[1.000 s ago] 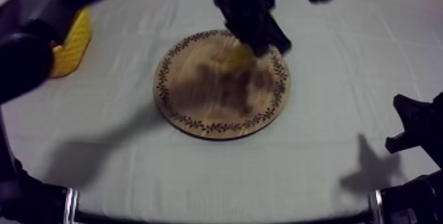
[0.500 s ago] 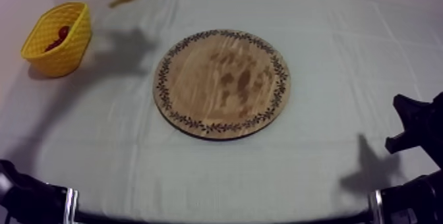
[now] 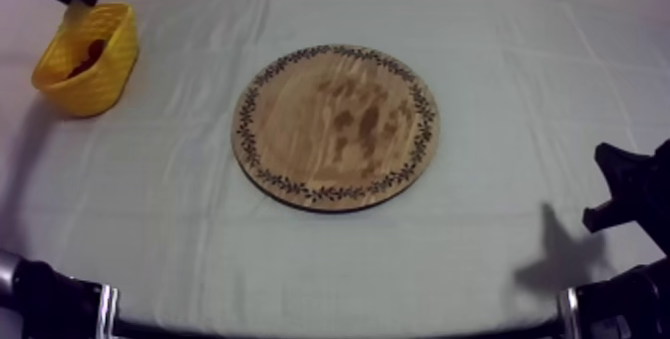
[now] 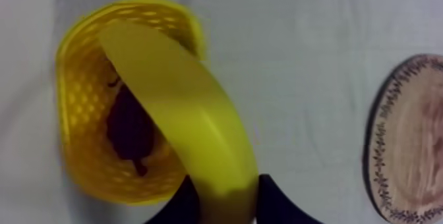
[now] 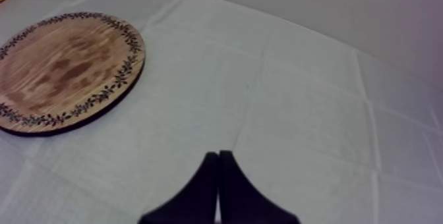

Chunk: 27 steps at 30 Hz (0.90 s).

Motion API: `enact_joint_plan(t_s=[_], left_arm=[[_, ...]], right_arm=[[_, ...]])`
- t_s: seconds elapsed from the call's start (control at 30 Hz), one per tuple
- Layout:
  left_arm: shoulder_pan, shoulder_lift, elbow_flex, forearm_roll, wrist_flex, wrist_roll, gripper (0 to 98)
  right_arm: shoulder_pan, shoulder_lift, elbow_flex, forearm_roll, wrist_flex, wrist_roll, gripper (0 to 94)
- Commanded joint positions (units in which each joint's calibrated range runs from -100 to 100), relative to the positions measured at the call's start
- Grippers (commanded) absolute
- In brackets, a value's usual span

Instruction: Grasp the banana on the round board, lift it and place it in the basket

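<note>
Banana (image 4: 184,128), smooth and curved, clamped in my left gripper (image 4: 226,188) over the woven yellow basket (image 4: 76,141); creased grey-white cloth (image 4: 316,75) beneath.

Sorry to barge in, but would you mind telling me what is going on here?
The left gripper, shut on the banana, holds it over the yellow basket, where a small red fruit lies. The banana is not yet released. The wooden board sits mid-table, and the right gripper rests shut over the cloth.

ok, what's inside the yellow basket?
A small red fruit on its floor. The banana in the left gripper hangs over the yellow basket, hiding part of the inside.
</note>
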Motion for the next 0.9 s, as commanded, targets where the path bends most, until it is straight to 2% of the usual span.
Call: enact_joint_plan(t_s=[0.0,0.13,0.23,0.33,0.43,0.57,0.73,0.8,0.87], left_arm=[[-2.39,0.86,-1.05,0.0,-0.3,-0.6,10.6],[-4.18,3.15,-4.12,0.11,-0.69,-1.77,14.1],[-5.03,4.71,-6.08,0.2,-1.07,-2.77,26.8],[-5.9,5.09,-6.21,0.21,-2.59,-3.03,45.4],[-6.64,4.11,-4.55,0.09,-5.04,-3.03,60.0],[-7.09,1.38,-0.84,-0.8,-8.11,-2.98,77.2],[-7.05,-3.98,4.22,-0.98,-10.3,-2.23,81.9],[-6.55,-7.22,6.71,-0.82,-11.3,-1.77,79.1],[-5.76,-10.94,9.38,-0.66,-12.26,-1.29,71.2]], right_arm=[[0.01,0.03,-0.03,0.0,-0.01,0.02,0.2],[0.01,0.03,-0.03,0.0,-0.01,0.0,0.2],[0.01,0.03,-0.03,0.0,-0.01,0.0,0.2],[0.01,0.03,-0.03,0.0,-0.01,0.0,0.2],[0.01,0.03,-0.03,0.0,-0.01,0.0,0.2],[0.01,0.03,-0.03,0.0,-0.01,0.0,0.2],[0.01,0.03,-0.03,0.0,-0.01,0.0,0.2],[0.01,0.03,-0.03,0.0,-0.01,0.0,0.2],[0.01,0.03,-0.03,0.0,-0.01,0.0,0.2]])
